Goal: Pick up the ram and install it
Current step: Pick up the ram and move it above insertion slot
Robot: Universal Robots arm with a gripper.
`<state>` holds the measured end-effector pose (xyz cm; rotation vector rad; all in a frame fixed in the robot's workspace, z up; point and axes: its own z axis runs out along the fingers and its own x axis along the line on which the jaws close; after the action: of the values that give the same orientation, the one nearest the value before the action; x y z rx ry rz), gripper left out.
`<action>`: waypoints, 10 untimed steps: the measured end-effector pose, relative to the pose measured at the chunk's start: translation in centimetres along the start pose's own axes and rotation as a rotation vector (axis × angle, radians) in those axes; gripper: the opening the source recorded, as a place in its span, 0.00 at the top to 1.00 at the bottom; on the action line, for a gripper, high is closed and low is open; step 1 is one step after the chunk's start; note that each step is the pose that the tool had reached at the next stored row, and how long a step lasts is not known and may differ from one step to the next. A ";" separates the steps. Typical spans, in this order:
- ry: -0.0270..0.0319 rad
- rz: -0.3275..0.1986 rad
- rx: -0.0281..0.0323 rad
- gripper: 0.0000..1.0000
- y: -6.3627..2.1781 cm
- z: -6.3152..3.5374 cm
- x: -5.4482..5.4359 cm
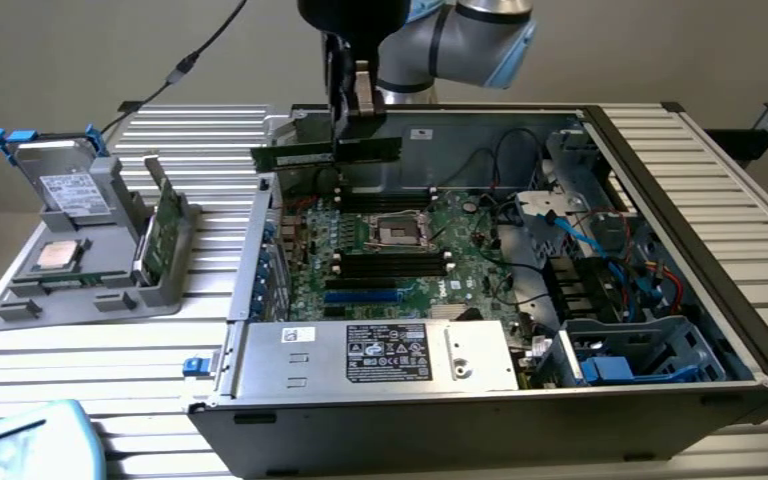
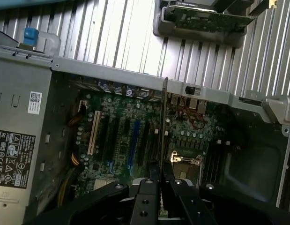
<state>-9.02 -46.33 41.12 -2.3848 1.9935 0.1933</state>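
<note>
Above the open computer case [image 1: 491,435], the gripper [image 1: 355,138] hangs from the arm with its fingers closed narrow on the ram [image 1: 297,156]. The stick is held level and on edge, clear of the motherboard [image 1: 471,255] below it and not seated in any slot. It sits over the middle of the board, roughly above the black memory slots [image 1: 387,265] on the processor socket's near side.

In the wrist view the ram [image 2: 163,122] shows edge-on as a thin line running away from the gripper [image 2: 161,187], with one of the dark fingers [image 2: 145,193] pressed against each face. Beneath it lie the motherboard [image 2: 116,136] and the socket [image 2: 184,161], just to one side of the stick's line.

The case rests on a slatted metal surface [image 1: 91,350]. A silver power supply [image 1: 384,352] with a label fills the case's near end. On the exterior view's left, well apart from the case, a grey holder [image 1: 37,305] carries a square processor chip [image 1: 59,257] and what looks like another green stick [image 1: 160,232] standing upright, though that one is hard to make out.
</note>
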 end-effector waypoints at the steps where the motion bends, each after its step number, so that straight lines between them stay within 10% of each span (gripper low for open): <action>1: 0.0069 0.002 -0.0010 0.86 -0.11 0.02 0.0; 10: 0.0150 0.059 0.0030 0.86 -0.86 1.12 0.3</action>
<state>-8.22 -46.32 39.93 -2.3339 2.0712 0.1743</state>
